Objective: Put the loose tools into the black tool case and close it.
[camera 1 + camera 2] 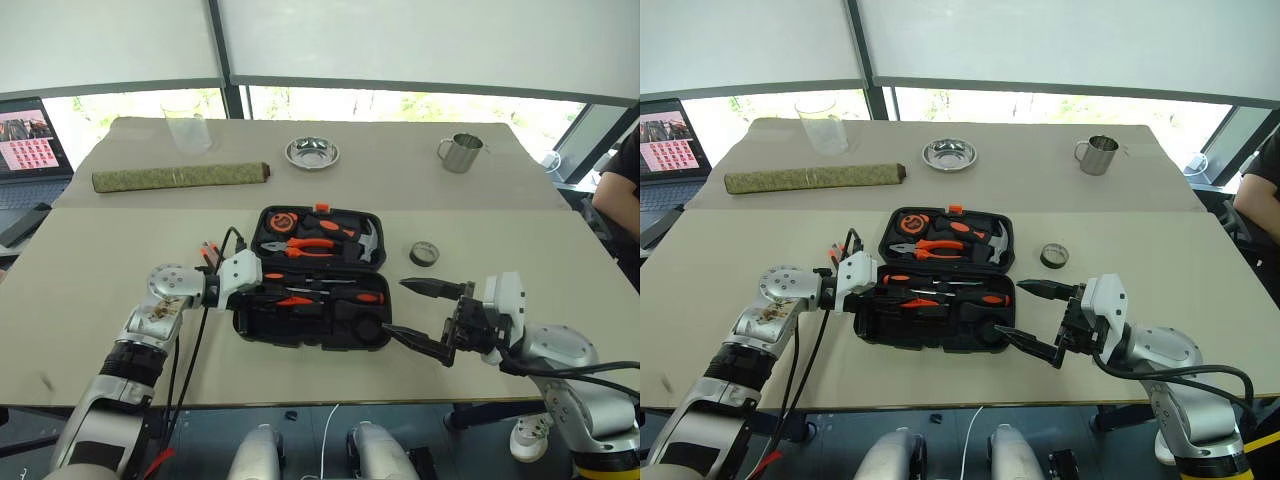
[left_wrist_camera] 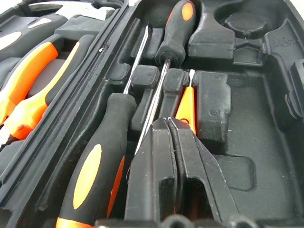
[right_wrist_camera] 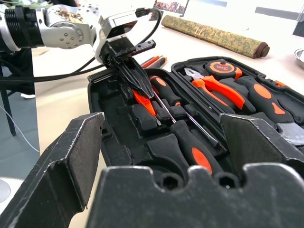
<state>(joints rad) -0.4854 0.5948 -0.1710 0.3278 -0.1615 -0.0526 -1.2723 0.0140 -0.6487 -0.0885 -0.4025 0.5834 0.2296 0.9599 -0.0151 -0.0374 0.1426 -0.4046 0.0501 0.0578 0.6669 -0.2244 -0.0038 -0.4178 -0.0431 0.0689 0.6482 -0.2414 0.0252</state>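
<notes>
My left gripper jaws are closed over the orange utility knife in the black tool case; the wide-open right gripper is nearer the black tape roll, loose toward the desk's right edge.

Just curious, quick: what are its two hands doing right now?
Left gripper: shut inside the open black plastic tool case; holding anything, cannot tell.
Right gripper: open, empty.

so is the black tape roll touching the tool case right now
Apart. The left eye view shows the black tape roll lying on bare table beside the open tool case, with tabletop visible between them.
</notes>
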